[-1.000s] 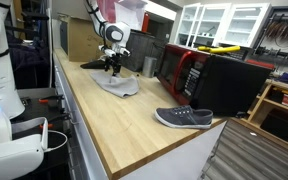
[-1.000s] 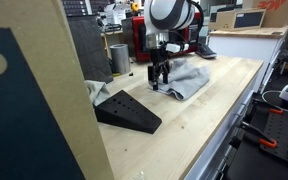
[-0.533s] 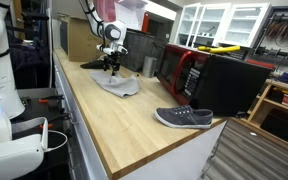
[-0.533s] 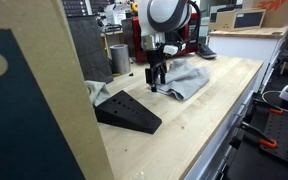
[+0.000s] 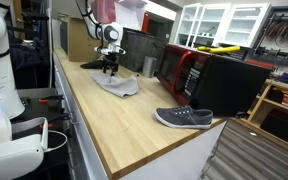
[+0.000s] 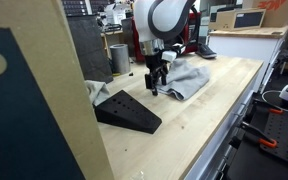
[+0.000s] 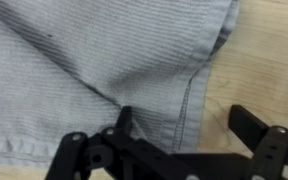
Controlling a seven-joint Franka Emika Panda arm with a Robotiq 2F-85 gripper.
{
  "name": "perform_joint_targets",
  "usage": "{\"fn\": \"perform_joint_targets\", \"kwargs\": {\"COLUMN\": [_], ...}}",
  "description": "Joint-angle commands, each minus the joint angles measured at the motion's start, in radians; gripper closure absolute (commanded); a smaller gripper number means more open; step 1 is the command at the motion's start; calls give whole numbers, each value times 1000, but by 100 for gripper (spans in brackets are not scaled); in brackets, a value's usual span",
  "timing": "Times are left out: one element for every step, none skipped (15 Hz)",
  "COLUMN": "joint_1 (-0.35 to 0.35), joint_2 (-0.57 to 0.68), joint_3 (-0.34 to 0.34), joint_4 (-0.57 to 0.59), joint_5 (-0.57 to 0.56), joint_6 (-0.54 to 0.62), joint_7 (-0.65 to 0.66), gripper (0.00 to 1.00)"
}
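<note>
A long wooden table (image 5: 104,125) is seen in a workshop, and a grey cloth (image 5: 121,86) lies crumpled toward its far end, upper middle of the frame. The pincer (image 7: 169,140) is spread wide, close over the cloth's hem. The cloth is judged soft, light and limp, so it is best pinched at the hem or at a raised fold.

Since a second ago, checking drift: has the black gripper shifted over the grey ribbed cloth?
Yes: the gripper moved slightly down in an exterior view.

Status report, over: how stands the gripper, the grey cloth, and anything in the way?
Copy: gripper open, one finger over the grey cloth, one over bare wooden table. Cloth not gripped. Nearby black wedge clear of the jaws.
</note>
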Motion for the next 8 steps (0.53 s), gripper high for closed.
{"fn": "perform_joint_targets", "kwargs": {"joint_1": [31, 35, 39, 41, 42, 43, 43, 43], "joint_2": [15, 12, 11, 10, 9, 9, 8, 7], "joint_3": [-10, -9, -10, -10, -12, -14, -16, -17], "joint_4": [6, 6, 6, 6, 7, 7, 8, 9], "joint_5": [-27, -33, -39, -44, -47, -52, -52, -49], "joint_6": [-5, -4, -3, -2, -1, -2, -1, -2], "joint_7": [68, 76, 86, 84, 93, 100, 104, 113], "gripper": [0, 0, 5, 26, 30, 31, 37, 46]}}
